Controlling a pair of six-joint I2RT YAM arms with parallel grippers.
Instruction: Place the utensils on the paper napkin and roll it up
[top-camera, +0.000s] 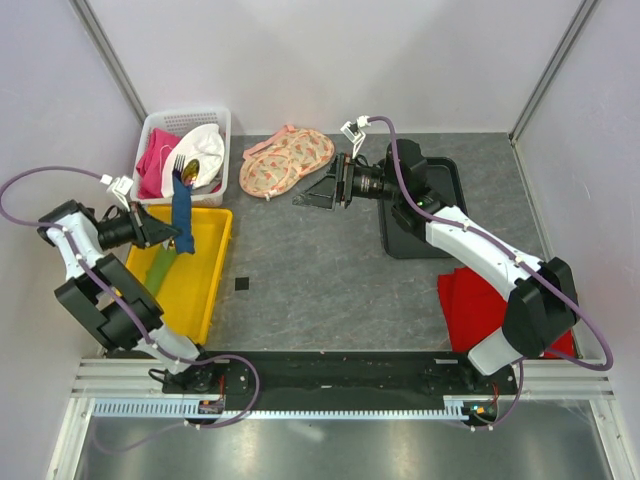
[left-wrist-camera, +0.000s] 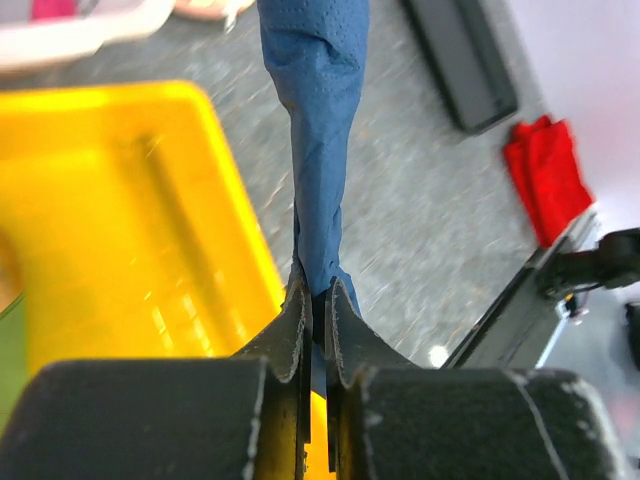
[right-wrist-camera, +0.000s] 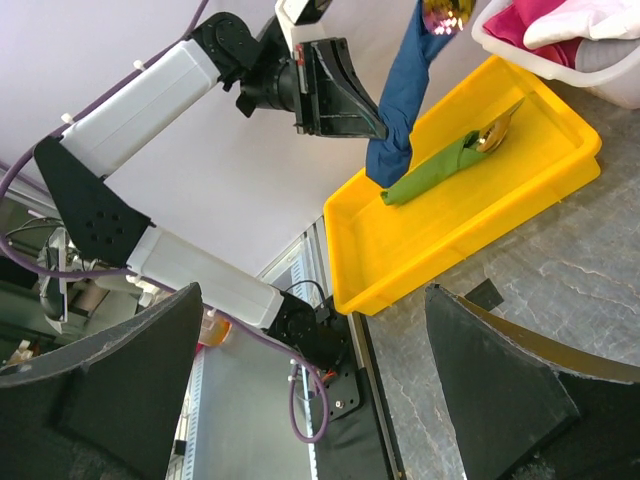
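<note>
The bench (top-camera: 330, 270) lies under both my arms. The yellow tray (top-camera: 195, 290) sits directly below my left gripper (left-wrist-camera: 320, 290), and the white basket (top-camera: 160, 122) stands just past it, beyond my fingertips. The red cloth (top-camera: 480, 310) and the floral fabric (top-camera: 287, 160) are well off to that gripper's right.

My left gripper is clamped tight on one end of the napkin (left-wrist-camera: 320, 120). The napkin is bunched into a narrow roll that rises crosswise to my fingers, clear of the tray. The utensils (top-camera: 185, 165) are inside it. Their gold heads poke out of the far end, the one away from my grip, close to the basket. A green roll (right-wrist-camera: 430, 172) with a gold spoon head showing already lies in the tray beneath.

My right gripper (top-camera: 318, 188) stands wide open, holding nothing and well apart from the napkin.

To my mind the rolling is done and the bundle needs setting down. I pinch only paper at one end, and I cannot tell whether my pads catch the handles too. If they do not, a tilt or jerk could let the utensils slide out of the open end. The loose paper could also unwind once I let go. Lowering carelessly could drop the bundle onto the green roll or snag the heads on the basket rim.
</note>
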